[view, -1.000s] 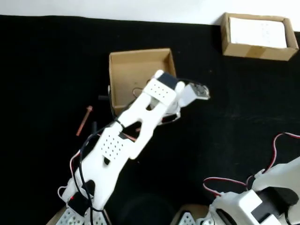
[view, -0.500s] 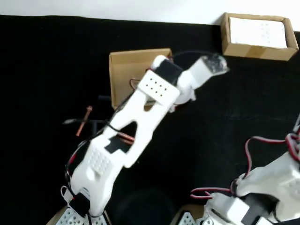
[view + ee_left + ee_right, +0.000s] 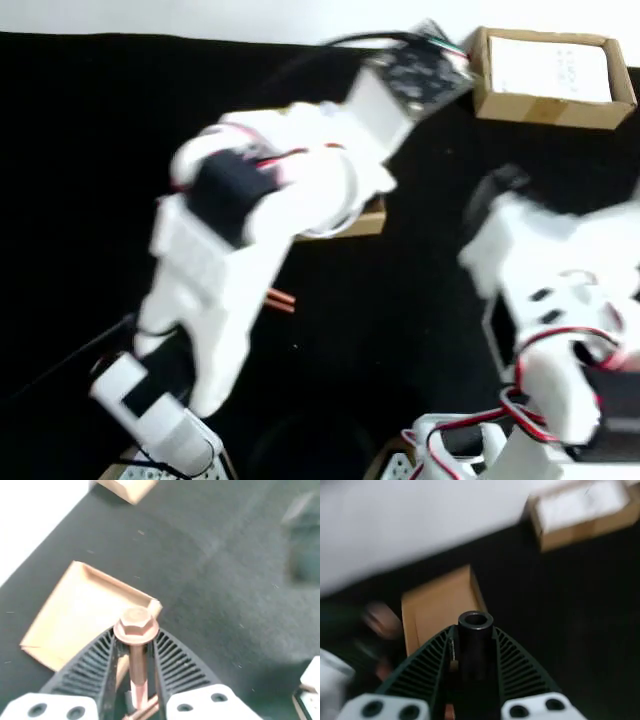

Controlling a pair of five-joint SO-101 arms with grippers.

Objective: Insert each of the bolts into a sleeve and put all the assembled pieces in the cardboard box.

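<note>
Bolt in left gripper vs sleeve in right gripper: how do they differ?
The bolt is copper-coloured, the sleeve black. The bolt has a slim shank under a hex head; the sleeve is a thicker hollow tube. Both sit clamped lengthwise, bolt in the left gripper, sleeve in the right gripper.

No legible text, label, number or sign was found on any surface. The white sheet (image 3: 552, 68) inside the far cardboard box (image 3: 550, 113) carries faint marks, too small to read.
</note>
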